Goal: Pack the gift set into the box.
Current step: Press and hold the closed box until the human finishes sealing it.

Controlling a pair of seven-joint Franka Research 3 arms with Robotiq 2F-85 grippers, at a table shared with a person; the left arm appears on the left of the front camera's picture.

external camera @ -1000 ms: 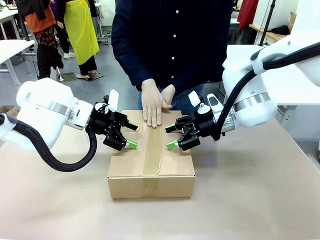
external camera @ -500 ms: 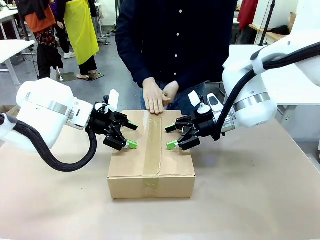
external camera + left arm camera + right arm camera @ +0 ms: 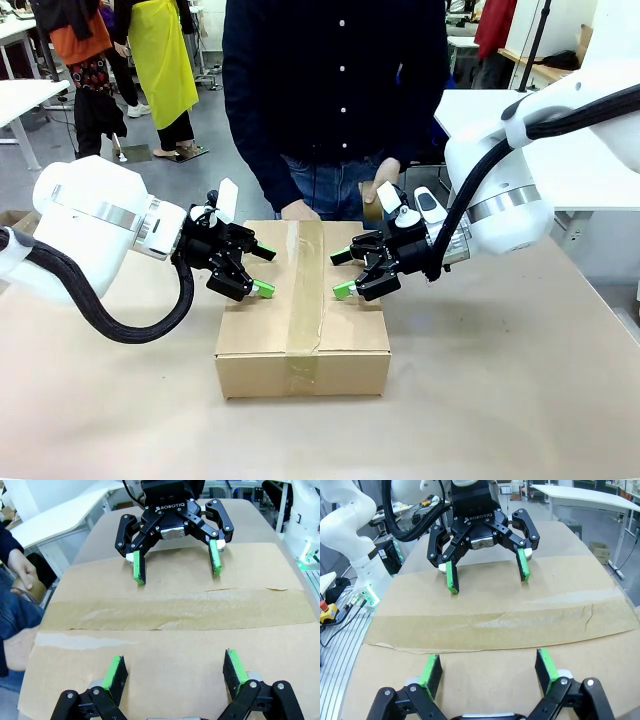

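the box sits closed in the middle of the surface, its top flaps folded flat and a strip of brown tape run along the centre seam from the far edge over the near face; the gift set cannot be seen, so it is presumably shut inside, though nothing here proves it; judged from this, the packing looks all but finished, with the sealing done or nearly so and little left beyond letting go of the carton.

the left pincer hangs over the left half of the lid, its arm reaching in low from the left, fingers pointing towards the middle seam; the jaws stand apart and hold nothing; the left wrist view shows its green pads spread wide just above the cardboard, whether touching it i cannot tell; the right pincer mirrors it over the right half, jaws likewise apart and empty, its pads wide above the lid; the two face each other across the tape, near but not meeting.

the person stands at the far side, one hand at the box's far edge, the other hand drawn back near the waist and seemingly holding something brownish, possibly a tape roll.
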